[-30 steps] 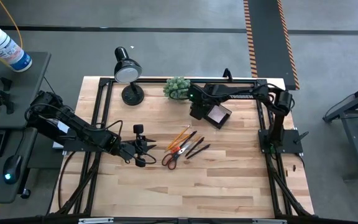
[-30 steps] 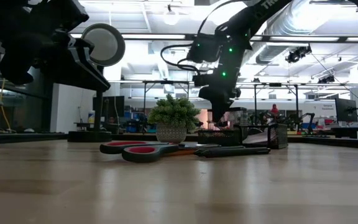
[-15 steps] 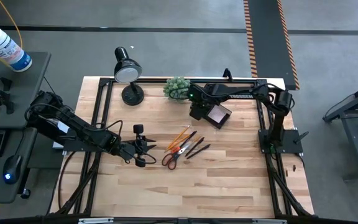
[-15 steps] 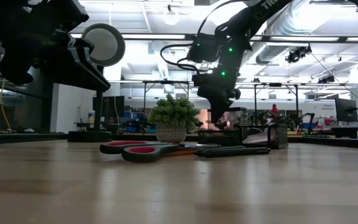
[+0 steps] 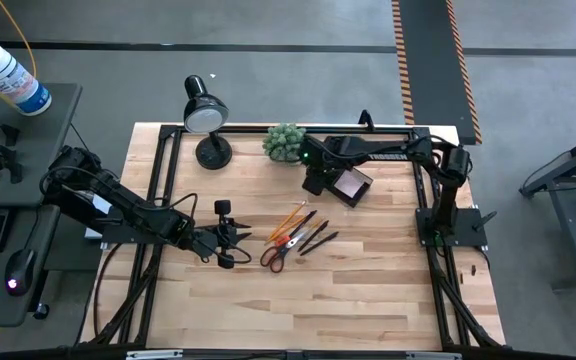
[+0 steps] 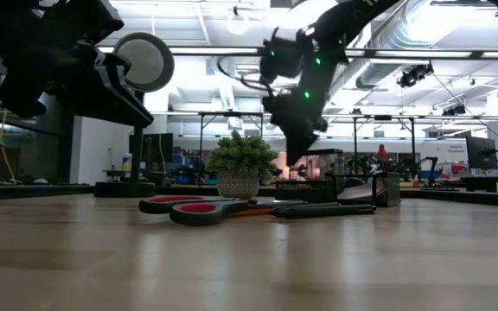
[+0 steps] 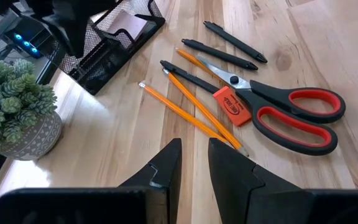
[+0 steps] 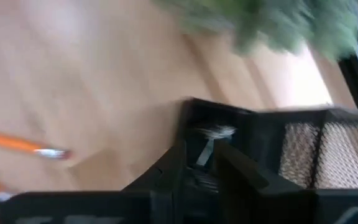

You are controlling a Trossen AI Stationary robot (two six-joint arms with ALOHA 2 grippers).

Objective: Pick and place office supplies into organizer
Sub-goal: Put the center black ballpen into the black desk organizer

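The dark mesh organizer (image 5: 351, 186) stands near the table's far edge, with a pink sticky pad (image 5: 349, 183) in its tray. My right gripper (image 5: 314, 183) hangs just above its left end, narrowly open; a small silvery piece (image 8: 210, 142) shows in the compartment below the fingers. Red-and-black-handled scissors (image 7: 291, 112), two orange pencils (image 7: 191, 112), dark pens (image 7: 229, 50) and an orange eraser (image 7: 232, 104) lie flat mid-table. My left gripper (image 5: 240, 236) waits just left of them, level above the wood, with a narrow gap between its fingers.
A green plant ball in a grey pot (image 5: 284, 141) stands close to the left of the organizer. A black desk lamp (image 5: 206, 115) stands at the far left corner. Bare wood lies near the table's near edge (image 5: 308, 310).
My right gripper has risen from down at the organizer to a little above it and has tipped as it rose. The left arm and the supplies have kept still.
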